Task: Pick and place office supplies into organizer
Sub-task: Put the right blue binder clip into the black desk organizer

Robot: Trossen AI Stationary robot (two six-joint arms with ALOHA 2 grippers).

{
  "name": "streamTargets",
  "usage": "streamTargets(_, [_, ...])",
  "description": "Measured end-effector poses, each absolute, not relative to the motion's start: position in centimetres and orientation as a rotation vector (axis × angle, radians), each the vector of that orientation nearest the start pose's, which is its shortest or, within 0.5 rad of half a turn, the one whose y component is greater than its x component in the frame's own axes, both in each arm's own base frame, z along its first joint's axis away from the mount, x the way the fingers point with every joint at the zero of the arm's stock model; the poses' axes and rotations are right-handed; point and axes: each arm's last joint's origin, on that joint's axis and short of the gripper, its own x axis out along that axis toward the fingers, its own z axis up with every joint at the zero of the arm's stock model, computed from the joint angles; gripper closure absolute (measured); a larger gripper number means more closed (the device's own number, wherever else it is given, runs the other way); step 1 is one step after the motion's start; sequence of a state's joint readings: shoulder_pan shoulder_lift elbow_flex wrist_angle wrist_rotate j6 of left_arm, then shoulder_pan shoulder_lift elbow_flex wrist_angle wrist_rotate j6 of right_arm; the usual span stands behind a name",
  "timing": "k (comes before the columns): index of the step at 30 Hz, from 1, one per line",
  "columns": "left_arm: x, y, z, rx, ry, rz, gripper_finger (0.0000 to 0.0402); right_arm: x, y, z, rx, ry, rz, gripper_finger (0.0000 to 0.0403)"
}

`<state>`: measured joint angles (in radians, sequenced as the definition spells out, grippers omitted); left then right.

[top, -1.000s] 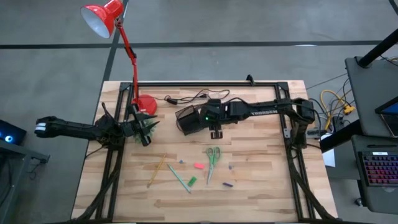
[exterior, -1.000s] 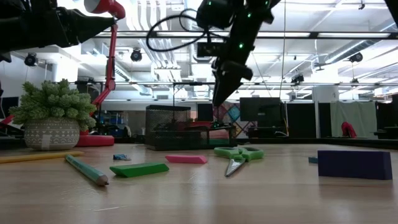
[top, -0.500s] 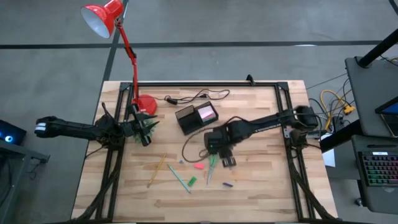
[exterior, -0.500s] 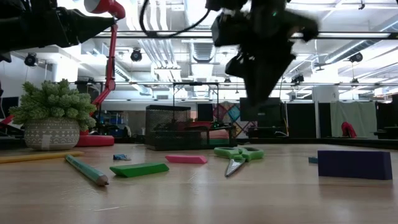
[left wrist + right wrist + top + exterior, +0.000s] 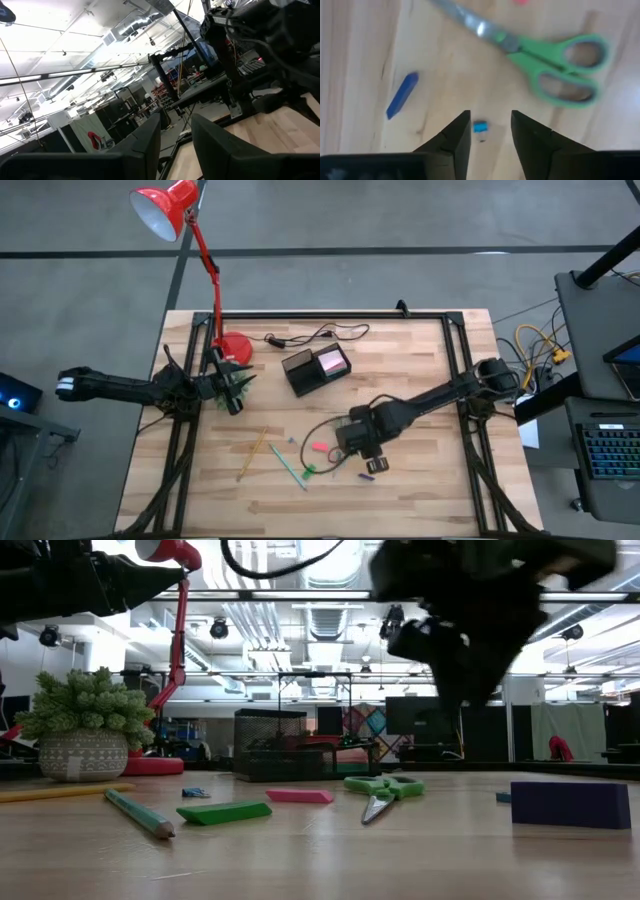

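Note:
My right gripper (image 5: 490,131) hangs open above the table, pointing down, nothing between its fingers. Below it lie the green-handled scissors (image 5: 555,62), a blue-purple piece (image 5: 402,95) and a tiny blue piece (image 5: 480,127). In the high view this gripper (image 5: 372,463) covers most of the scissors. A pink piece (image 5: 320,447), a green piece (image 5: 308,471), a green pen (image 5: 288,465) and a yellow pencil (image 5: 252,452) lie flat to its left. The black organizer (image 5: 302,372) holds a pink pad (image 5: 331,362). My left gripper (image 5: 176,145) waits open at the table's left edge.
A red lamp's base (image 5: 235,348) and a black cable (image 5: 315,335) sit at the far edge. A small potted plant (image 5: 85,725) stands by my left arm (image 5: 150,388). A dark frame (image 5: 330,315) runs around the tabletop. Bare wood lies along the near edge.
My right gripper has swung from above the organizer toward the table's near edge, to over the scissors, and has tipped to point more steeply down. The organizer and its pink pad, covered before, now show. Nothing on the table has moved.

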<state>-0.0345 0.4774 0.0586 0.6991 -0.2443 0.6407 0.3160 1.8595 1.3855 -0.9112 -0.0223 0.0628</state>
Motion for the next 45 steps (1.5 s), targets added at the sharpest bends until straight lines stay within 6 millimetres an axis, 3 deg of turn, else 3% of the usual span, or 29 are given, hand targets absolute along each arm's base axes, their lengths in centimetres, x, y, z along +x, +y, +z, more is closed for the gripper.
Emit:
streamTargets(6, [12.6, 0.3, 20.6, 0.595, -0.201, 0.29, 0.0306, 32.8, 11.6, 17.9, -0.192, 1.416, 0.236, 0.0233])
streamTargets(12, [12.6, 0.3, 20.6, 0.595, -0.201, 0.29, 0.0306, 32.5, 11.4, 17.2, -0.188, 1.432, 0.187, 0.0208])
streamTargets(29, [12.6, 0.3, 20.7, 0.595, -0.203, 0.29, 0.0306, 31.0, 10.9, 14.2, -0.155, 1.456, 0.154, 0.0216])
streamTargets(45, [12.6, 0.3, 20.7, 0.597, -0.203, 0.291, 0.0306, 31.4, 11.2, 14.1, -0.096, 1.404, 0.189, 0.0216])
